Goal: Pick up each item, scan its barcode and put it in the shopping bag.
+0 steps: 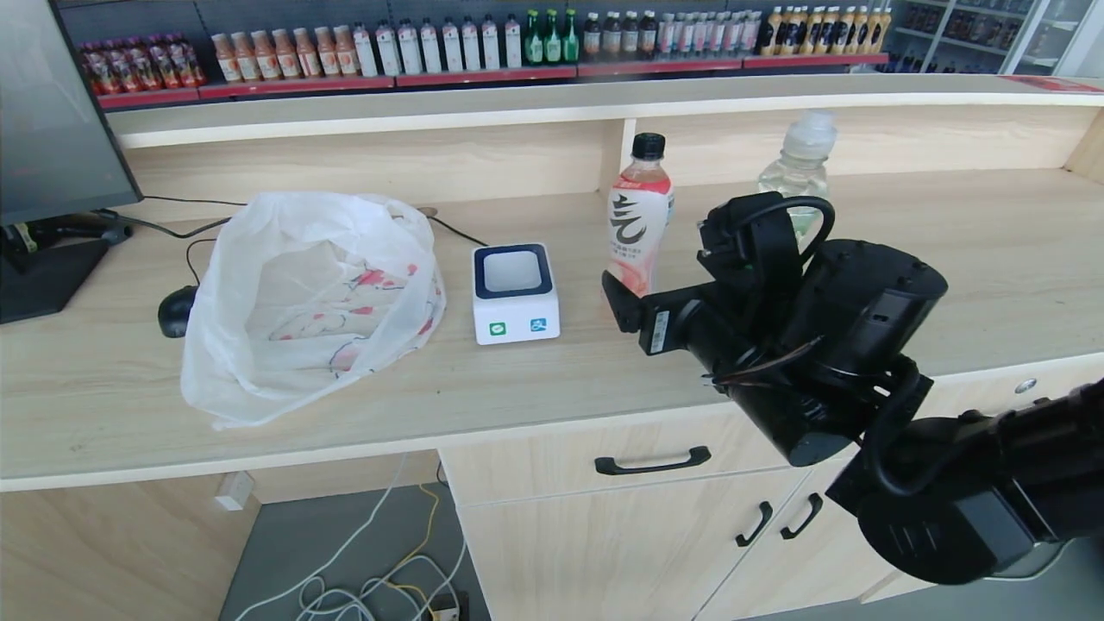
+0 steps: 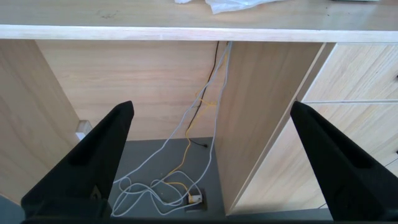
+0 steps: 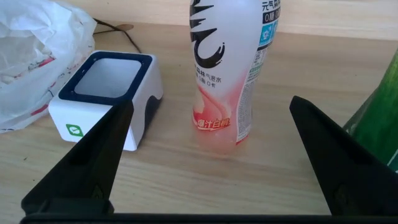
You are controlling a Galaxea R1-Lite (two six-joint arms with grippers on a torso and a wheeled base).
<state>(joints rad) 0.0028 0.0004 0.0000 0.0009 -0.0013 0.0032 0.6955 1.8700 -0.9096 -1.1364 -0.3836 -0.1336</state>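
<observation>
A: What is the room like?
B: It is a shop. A long wooden counter (image 1: 552, 388) has drawers (image 1: 651, 461) under it. Rows of drinks (image 1: 483, 43) stand on red shelves (image 1: 302, 84) far behind. A dark screen (image 1: 52, 112) and a black mouse (image 1: 177, 310) sit at one end.
A: What are the right jaws doing?
B: The right gripper (image 3: 211, 102) has its jaws spread wide, with nothing in them. The pink bottle (image 3: 227, 68) stands upright on the counter just ahead, in line with the gap between them. The white scanner (image 3: 109, 99) sits ahead of the jaw on the bag's side. The shopping bag (image 1: 310, 293) lies open past the scanner.
A: Does one camera see more?
B: The head view shows a clear bottle (image 1: 798, 164) behind the arm. The left wrist view shows the left gripper (image 2: 212, 106), jaws spread and empty. It is low down, facing the gap under the counter. Wires (image 2: 166, 144) lie there on the grey floor (image 2: 140, 152).
</observation>
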